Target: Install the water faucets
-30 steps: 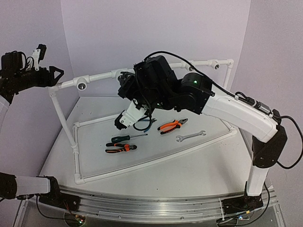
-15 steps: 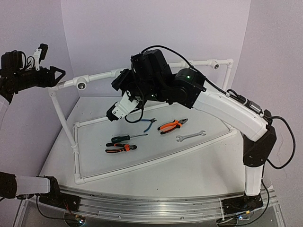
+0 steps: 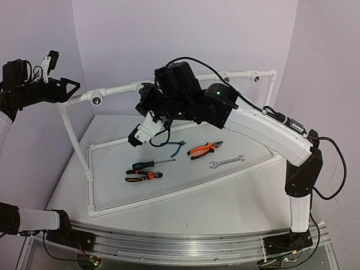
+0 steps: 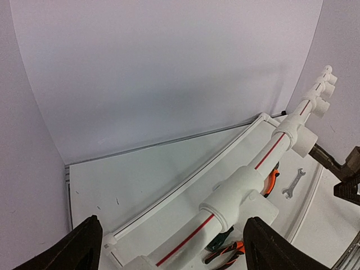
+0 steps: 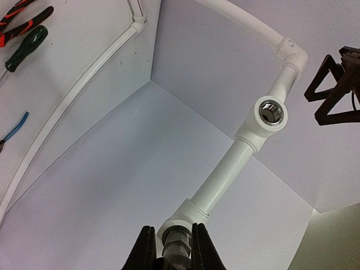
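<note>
R jaws tight on faucet (image 5: 176,243), body mostly out of view; L jaws wide apart, empty.

White pipe frame (image 4: 242,185), thin red stripe along it. Gleams silver inside the round fitting (image 5: 271,111). Pale lilac walls (image 3: 169,34), white bench (image 3: 225,197). Orange-and-black pliers (image 3: 203,149), green-and-black screwdriver (image 3: 147,164), blue-handled cutters (image 3: 179,147), silver wrench (image 3: 226,162). Black right gripper (image 5: 172,233), dark grey faucet (image 5: 175,243).
</note>
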Robot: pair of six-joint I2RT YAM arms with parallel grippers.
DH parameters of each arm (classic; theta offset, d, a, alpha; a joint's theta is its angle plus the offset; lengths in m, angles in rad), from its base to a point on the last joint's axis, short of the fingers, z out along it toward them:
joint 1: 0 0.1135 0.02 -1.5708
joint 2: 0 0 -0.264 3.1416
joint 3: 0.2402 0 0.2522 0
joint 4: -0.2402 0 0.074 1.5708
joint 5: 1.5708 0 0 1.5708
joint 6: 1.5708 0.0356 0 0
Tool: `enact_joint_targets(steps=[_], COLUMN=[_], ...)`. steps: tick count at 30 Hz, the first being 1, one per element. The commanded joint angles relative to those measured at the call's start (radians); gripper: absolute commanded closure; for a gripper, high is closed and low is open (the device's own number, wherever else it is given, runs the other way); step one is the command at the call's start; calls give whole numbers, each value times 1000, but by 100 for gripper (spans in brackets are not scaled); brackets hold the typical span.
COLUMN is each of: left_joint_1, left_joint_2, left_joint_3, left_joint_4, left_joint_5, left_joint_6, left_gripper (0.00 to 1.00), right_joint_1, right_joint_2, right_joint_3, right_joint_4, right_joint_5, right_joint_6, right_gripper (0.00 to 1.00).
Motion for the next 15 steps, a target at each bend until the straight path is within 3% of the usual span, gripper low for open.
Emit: enact_joint_targets(steps=[1, 6, 15], left_joint_1=[5, 4, 5], left_joint_2=[-21, -24, -38], left_joint_3=[7, 2, -39], left_joint_4=[44, 53, 82], left_joint_5=[24, 46, 95], left_joint_6=[16, 20, 25], left_gripper=[12, 12, 13], right_joint_1=[-18, -11, 32], right_joint_2=[-34, -64, -116], right_joint_3=[-30, -99, -325], right_joint_4=[98, 180, 580], right_joint_5=[9, 11, 67], right_joint_6=[-254, -156, 157], right_gripper=[98, 100, 100])
